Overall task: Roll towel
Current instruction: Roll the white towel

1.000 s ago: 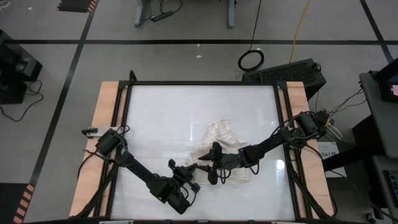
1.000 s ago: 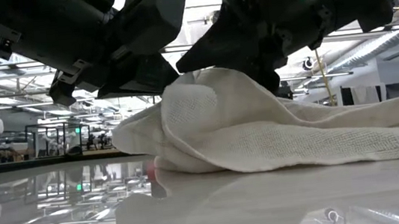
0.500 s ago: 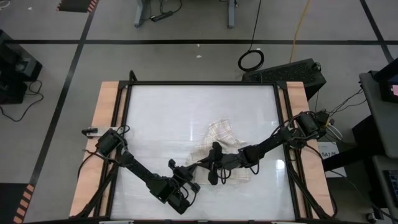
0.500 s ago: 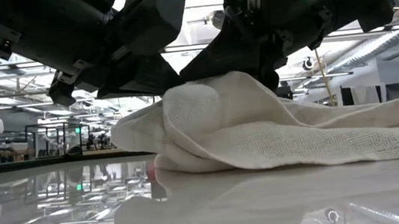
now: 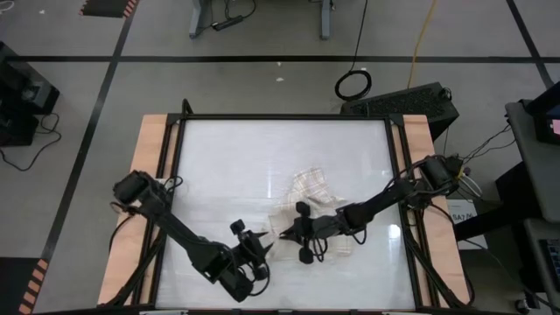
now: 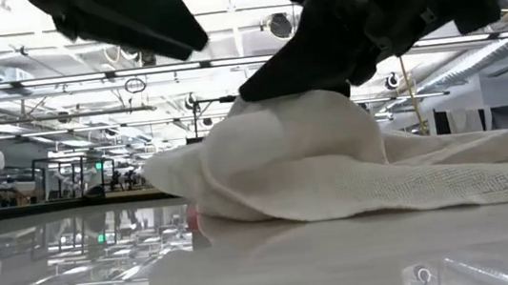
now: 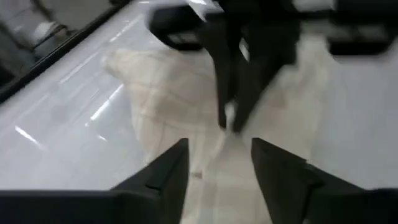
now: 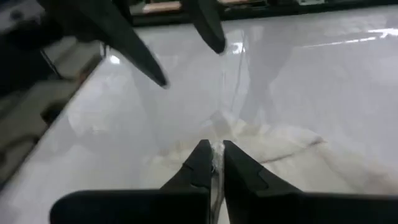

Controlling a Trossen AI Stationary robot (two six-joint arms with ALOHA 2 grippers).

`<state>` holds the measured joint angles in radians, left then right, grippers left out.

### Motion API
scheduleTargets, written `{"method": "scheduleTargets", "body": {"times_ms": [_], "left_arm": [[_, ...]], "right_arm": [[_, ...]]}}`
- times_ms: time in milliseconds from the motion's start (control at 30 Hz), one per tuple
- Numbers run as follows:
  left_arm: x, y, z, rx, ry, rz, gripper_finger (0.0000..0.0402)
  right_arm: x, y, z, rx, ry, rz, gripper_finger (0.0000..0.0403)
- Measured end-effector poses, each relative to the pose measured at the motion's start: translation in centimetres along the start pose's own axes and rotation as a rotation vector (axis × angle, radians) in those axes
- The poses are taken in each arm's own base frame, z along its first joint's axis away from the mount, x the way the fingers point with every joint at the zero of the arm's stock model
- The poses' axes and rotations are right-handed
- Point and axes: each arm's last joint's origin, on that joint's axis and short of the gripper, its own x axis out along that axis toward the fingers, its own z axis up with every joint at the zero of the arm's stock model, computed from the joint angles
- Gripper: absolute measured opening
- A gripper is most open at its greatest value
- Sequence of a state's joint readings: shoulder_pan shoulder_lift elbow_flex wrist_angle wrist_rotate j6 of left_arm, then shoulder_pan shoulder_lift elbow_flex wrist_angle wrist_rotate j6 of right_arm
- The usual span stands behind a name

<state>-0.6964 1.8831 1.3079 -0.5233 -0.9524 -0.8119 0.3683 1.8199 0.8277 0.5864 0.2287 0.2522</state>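
The towel [image 5: 319, 197], cream with a faint plaid check, lies crumpled right of the table's middle. Its left end is bunched into a raised hump [image 6: 302, 146], and the rest lies flat toward the right. My right gripper [image 5: 284, 233] reaches in from the table's right and is shut on that hump. My left gripper [image 5: 254, 238] hangs open just left of the towel, above the table and clear of the cloth. Its two fingers [image 8: 149, 62] show spread apart in the right wrist view. My right gripper pinches a thin raised fold at the towel's left end [image 8: 216, 149] between its two fingers. It comes slanting down from the table's right. The held fold stands up as a hump, and the rest of the towel [image 6: 469, 176] lies slack on the table.
The glossy white tabletop [image 5: 219, 157] has free room on its far half and left side. A black frame and wooden side strips [image 5: 149, 175] border it. The two grippers stand close together near the table's middle front.
My left gripper has let go of the towel's hump, opened, and risen up and back toward the table's near-left. My right gripper has stayed where it was and closed on the fold. The hump now stands rounder under it.
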Motion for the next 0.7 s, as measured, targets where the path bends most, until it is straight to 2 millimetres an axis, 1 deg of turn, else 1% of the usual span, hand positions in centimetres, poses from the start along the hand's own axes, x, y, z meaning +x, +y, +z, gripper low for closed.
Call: {"method": "scheduleTargets", "body": {"times_ms": [100, 233, 400, 600, 700], "left_arm": [[0.0, 0.3, 0.5, 0.089, 0.006, -0.010, 0.0216], [1.8, 1.0, 0.5, 0.206, 0.042, -0.013, 0.0237], [4.5, 1.2, 0.6, 0.290, 0.017, -0.174, 0.0240], [6.5, 2.6, 0.4, 0.375, 0.016, -0.165, 0.0240], [7.2, 2.9, 0.6, 0.436, 0.031, -0.219, 0.0240]], "right_arm": [[-0.7, 0.0, 0.6, -0.059, 0.024, -0.006, 0.0009], [-1.7, 0.2, 1.4, -0.111, 0.036, -0.003, 0.0008], [-2.6, 0.8, 2.1, -0.216, 0.028, 0.013, 0.0008], [-3.4, 1.3, 2.2, -0.264, 0.053, 0.027, 0.0009], [-3.7, 1.5, 2.2, -0.292, 0.066, 0.033, 0.0009]]}}
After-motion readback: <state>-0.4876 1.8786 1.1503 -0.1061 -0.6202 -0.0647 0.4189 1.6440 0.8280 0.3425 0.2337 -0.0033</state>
